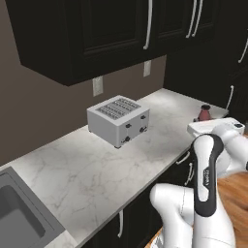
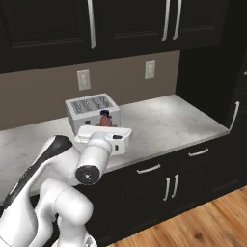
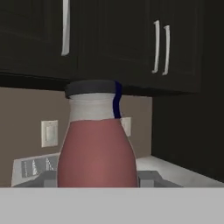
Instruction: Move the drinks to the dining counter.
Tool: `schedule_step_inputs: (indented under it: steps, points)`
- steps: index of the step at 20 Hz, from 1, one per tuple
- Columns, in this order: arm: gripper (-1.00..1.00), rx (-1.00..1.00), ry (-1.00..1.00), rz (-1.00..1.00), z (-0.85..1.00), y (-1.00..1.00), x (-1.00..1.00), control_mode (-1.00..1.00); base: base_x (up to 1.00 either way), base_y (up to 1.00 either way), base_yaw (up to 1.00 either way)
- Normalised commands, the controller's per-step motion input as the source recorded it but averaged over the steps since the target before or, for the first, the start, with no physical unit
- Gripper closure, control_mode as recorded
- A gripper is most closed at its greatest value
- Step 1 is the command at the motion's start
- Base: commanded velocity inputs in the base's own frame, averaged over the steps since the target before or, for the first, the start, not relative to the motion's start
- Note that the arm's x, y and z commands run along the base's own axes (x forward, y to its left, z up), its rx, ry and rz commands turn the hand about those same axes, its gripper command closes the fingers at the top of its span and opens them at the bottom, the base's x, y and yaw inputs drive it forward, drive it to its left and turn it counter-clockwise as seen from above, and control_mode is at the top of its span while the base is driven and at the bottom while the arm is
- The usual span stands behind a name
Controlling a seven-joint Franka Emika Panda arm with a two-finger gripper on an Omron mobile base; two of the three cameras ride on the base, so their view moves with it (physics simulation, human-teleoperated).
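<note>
Gripper point(image 3: 98, 180) clamped on small red bottle point(image 3: 97, 144), upright, above worktop point(image 1: 97, 169) edge. Toaster point(image 1: 118, 119) back by wall.

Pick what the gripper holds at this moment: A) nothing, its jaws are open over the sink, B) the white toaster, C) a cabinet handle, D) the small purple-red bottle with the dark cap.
D: in the hand view the small purple-red bottle sits between the fingertips of the gripper, which is closed on it; the toaster stands apart on the worktop.
</note>
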Motion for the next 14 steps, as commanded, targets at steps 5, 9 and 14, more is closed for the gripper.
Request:
schedule_step_inputs:
  steps: [5,9,14]
  points:
    - [1.0,0.0,0.03,-0.05,0.51,0.0,-0.53,-1.0,0.0,0.0,0.0]
    - [1.0,0.0,0.09,-0.01,0.26,0.0,-0.6,-1.0,0.0,0.0,0.0]
    - [1.0,0.0,0.01,0.0,0.33,0.15,-0.55,-1.0,0.0,0.0,0.0]
